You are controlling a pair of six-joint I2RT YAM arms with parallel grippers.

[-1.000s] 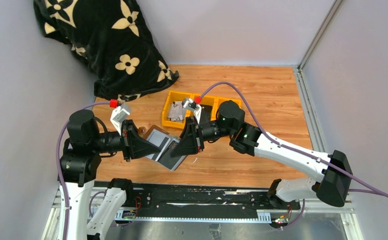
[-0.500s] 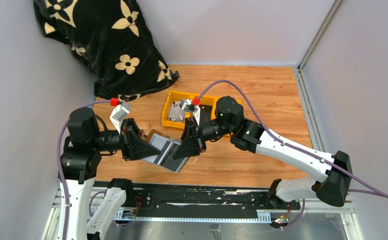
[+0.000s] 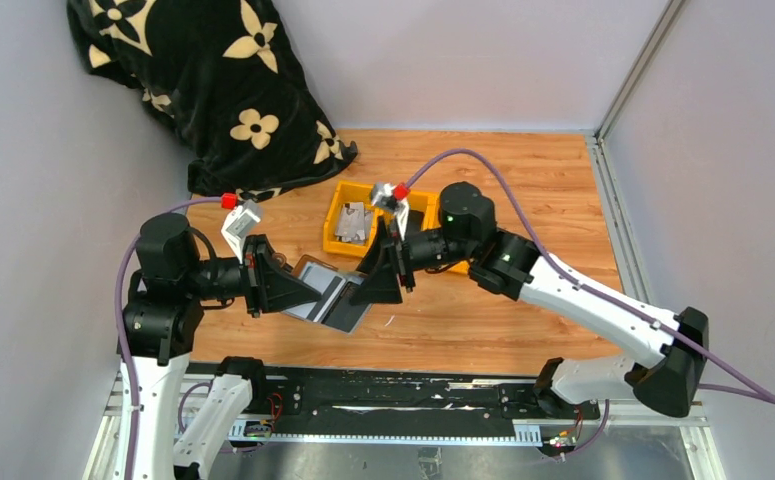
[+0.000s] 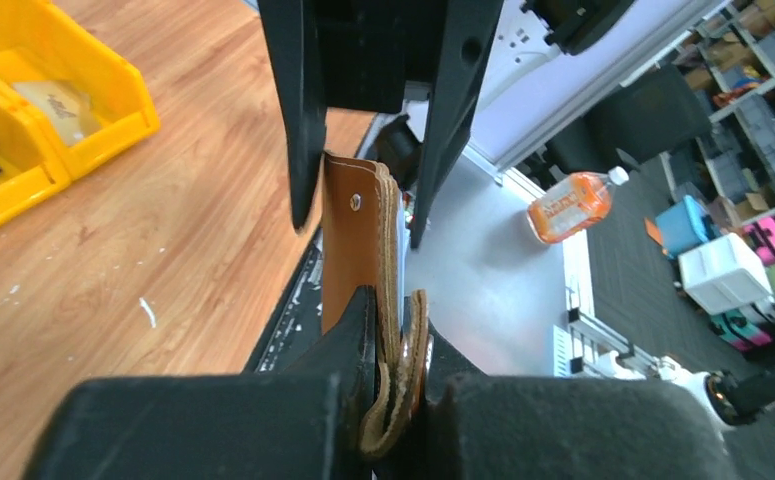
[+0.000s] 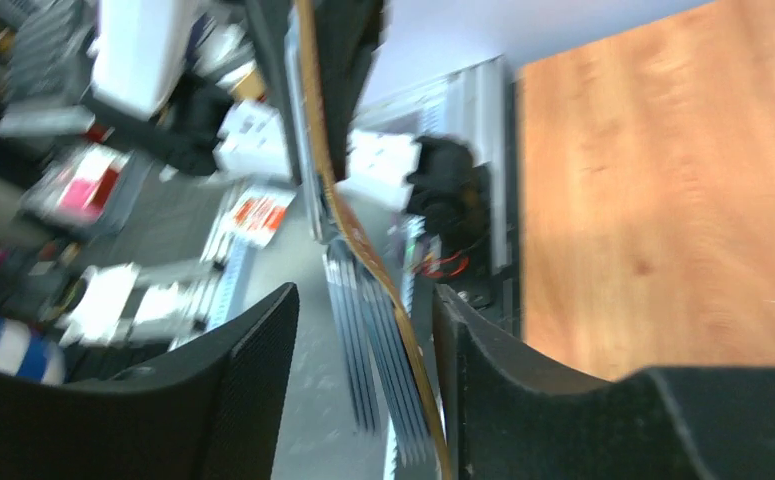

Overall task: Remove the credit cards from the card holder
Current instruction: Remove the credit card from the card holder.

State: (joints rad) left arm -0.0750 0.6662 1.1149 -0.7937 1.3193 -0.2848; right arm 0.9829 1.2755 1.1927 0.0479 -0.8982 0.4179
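Note:
The brown leather card holder (image 3: 315, 292) hangs above the table's front between both arms. My left gripper (image 4: 400, 352) is shut on its folded edge, the leather (image 4: 355, 240) pinched upright between the pads. My right gripper (image 5: 363, 300) is open and straddles the holder's other end; the brown edge (image 5: 335, 205) runs close along one finger (image 5: 483, 380), the other finger (image 5: 248, 385) stands apart. Grey layered edges (image 5: 368, 340) show beside the leather, too blurred to tell credit cards from pockets. From above, the right gripper (image 3: 371, 290) meets the holder's dark inner face (image 3: 348, 312).
Yellow bins (image 3: 335, 200) stand on the wooden table behind the grippers, one with a grey flat item (image 3: 351, 222) inside. A black flower-patterned cloth (image 3: 203, 80) fills the back left corner. The black rail (image 3: 383, 400) runs along the near edge.
The right jaws have spread wider around the holder's end, and the right wrist has shifted slightly back. The left gripper still clamps the holder in nearly the same spot.

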